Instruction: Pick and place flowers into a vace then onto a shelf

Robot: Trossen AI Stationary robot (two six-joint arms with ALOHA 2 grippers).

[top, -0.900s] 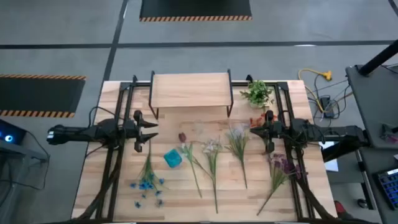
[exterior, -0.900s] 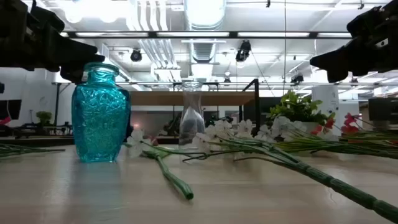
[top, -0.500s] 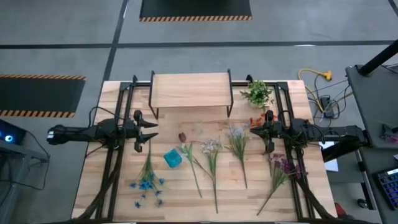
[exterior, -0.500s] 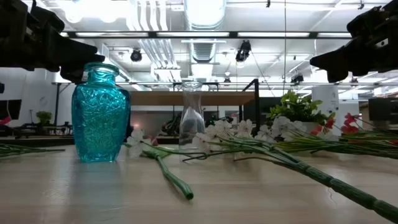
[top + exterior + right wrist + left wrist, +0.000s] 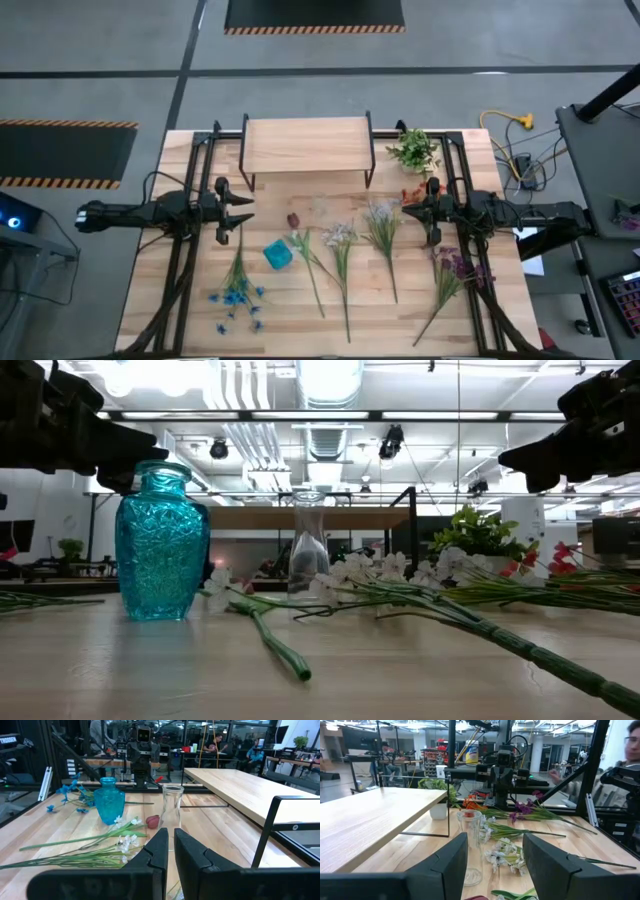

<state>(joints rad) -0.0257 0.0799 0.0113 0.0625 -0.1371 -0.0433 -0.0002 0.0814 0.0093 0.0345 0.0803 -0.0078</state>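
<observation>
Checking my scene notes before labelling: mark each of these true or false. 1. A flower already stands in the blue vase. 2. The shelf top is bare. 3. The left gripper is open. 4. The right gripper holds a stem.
1. False: the blue vase is empty; the flowers lie on the table.
2. True: nothing sits on the shelf.
3. True: the left gripper holds nothing, fingers apart.
4. False: the right gripper is shut on nothing.

The person (image 5: 631,750) in the left wrist view is cut off at the edge
</observation>
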